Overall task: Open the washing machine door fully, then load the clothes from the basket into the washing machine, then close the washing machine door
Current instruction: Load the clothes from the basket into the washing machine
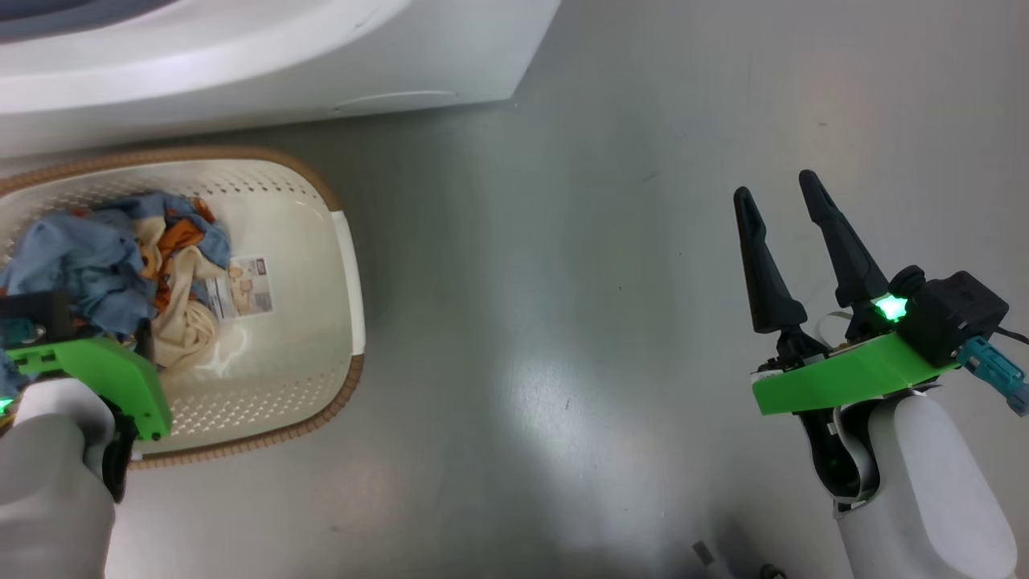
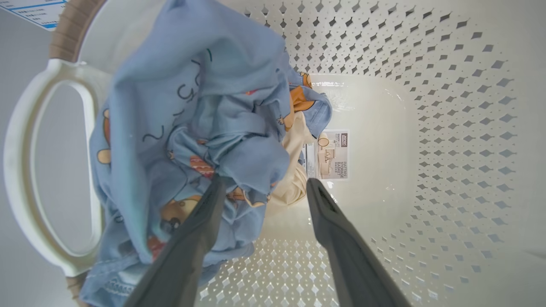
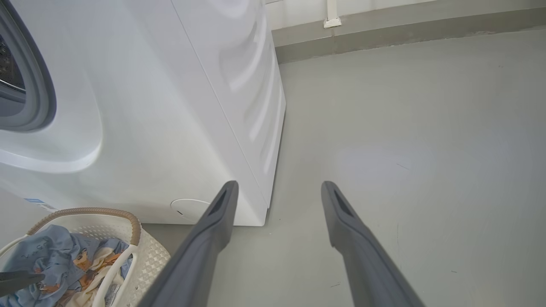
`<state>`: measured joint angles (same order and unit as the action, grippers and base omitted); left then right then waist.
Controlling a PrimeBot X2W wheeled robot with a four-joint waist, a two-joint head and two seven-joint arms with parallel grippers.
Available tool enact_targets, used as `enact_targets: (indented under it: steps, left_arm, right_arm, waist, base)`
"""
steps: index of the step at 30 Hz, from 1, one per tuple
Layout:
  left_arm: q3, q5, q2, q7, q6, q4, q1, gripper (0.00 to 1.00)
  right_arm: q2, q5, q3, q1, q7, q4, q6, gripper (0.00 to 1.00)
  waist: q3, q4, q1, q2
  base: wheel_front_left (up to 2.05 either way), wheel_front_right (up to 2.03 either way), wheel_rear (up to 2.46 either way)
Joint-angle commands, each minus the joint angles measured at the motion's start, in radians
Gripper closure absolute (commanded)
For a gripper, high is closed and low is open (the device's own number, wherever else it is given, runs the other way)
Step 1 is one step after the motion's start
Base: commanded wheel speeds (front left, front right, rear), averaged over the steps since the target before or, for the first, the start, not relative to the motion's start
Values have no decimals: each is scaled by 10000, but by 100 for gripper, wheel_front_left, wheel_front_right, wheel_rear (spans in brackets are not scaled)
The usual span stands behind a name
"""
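Grey floor [image 1: 563, 322] holds the basket [image 1: 346, 265] at left before the washing machine [image 1: 241, 56], clothes [image 1: 96, 265] inside; loading seems in hand, with the left gripper [image 2: 264, 183] spread over them and needing to close, and the right gripper [image 1: 773, 185] spread above bare floor.

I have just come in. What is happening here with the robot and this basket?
The robot is about to pick up laundry. Its left gripper is down inside the basket, open, with its fingers at the clothes, which are not clamped yet. The right gripper is open, holds nothing and hangs above the floor, to the right of the washer.
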<state>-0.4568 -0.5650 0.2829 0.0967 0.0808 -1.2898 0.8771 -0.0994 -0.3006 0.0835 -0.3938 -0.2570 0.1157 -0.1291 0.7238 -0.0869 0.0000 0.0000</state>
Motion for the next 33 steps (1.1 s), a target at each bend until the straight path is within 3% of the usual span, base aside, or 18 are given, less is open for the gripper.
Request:
enact_targets:
  steps: [1, 33]
  left_arm:
    - [125, -19, 552, -40, -195, -1, 99, 0]
    - [42, -316, 1361, -769, -358, -9, 973, 0]
  right_arm:
    - [82, 85, 256, -3, -47, -264, -16, 0]
    - [238, 91, 712, -610, -48, -551, -16, 0]
  waist:
    - [247, -124, 0, 0]
    - [1486, -706, 0, 0]
  base:
    - [0, 0, 0]
    - [0, 0, 0]
